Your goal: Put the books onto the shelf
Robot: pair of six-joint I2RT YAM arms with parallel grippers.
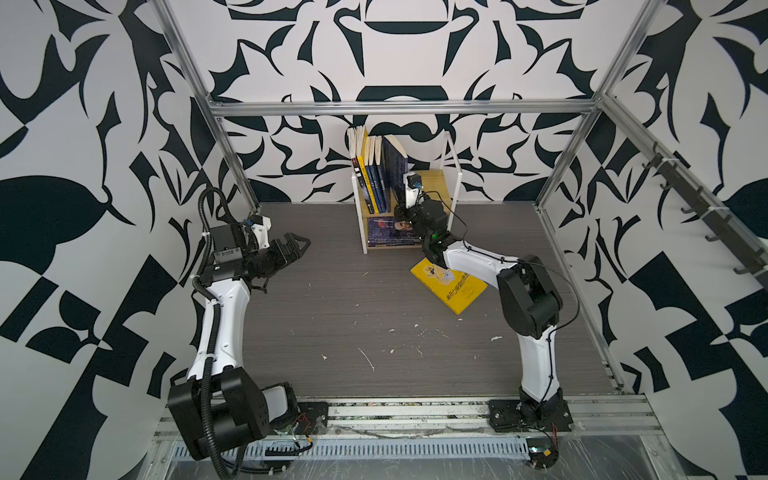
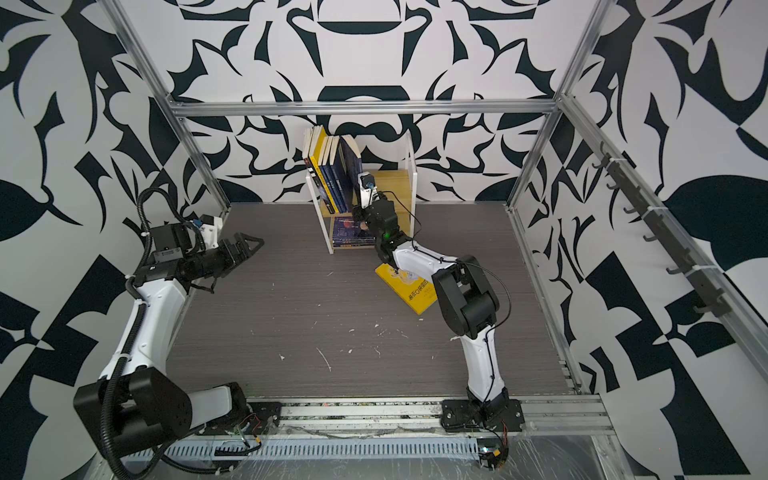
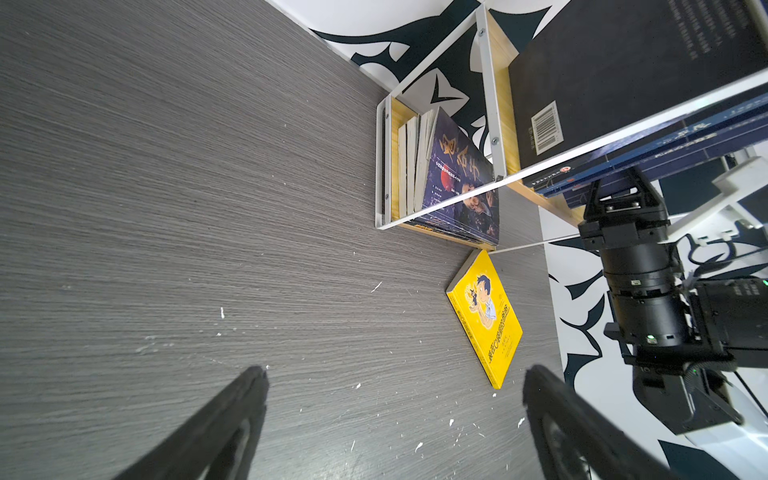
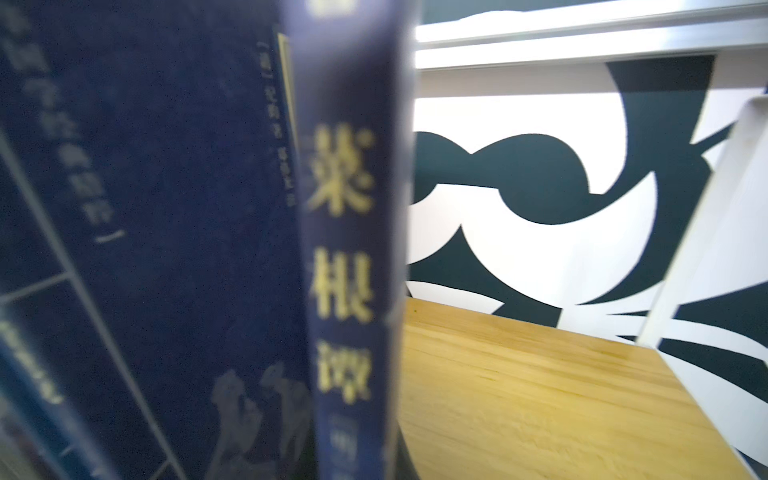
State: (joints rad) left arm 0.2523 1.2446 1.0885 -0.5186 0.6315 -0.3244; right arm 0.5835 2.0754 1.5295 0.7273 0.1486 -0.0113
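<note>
Right wrist view fills with a navy book point(image 4: 353, 249) upright on the shelf point(image 4: 540, 395); right claw point(image 3: 614, 187) pressed together there, perhaps pinching it. Left claw point(image 1: 301, 247) spread. Yellow book point(image 1: 457, 293) lies on the table point(image 1: 332, 311).

You face a table point(image 1: 332, 332) with the shelf point(image 1: 436, 183) standing at its back edge, in the middle, by the back wall point(image 1: 291, 137). On the upper tier a row of books point(image 1: 374, 174) stands at the left end. In the lower tier a stack point(image 1: 386, 230) lies on the bottom board. Your right gripper point(image 3: 614, 185) is at the front of the upper tier, at the right end of the row. A loose book point(image 1: 453, 291) lies flat on the table, before the shelf and to its right, near its front corner, partly under your right arm point(image 1: 478, 257). Your left gripper point(image 1: 303, 244) hangs over the table left of the shelf, well apart from it.
</note>
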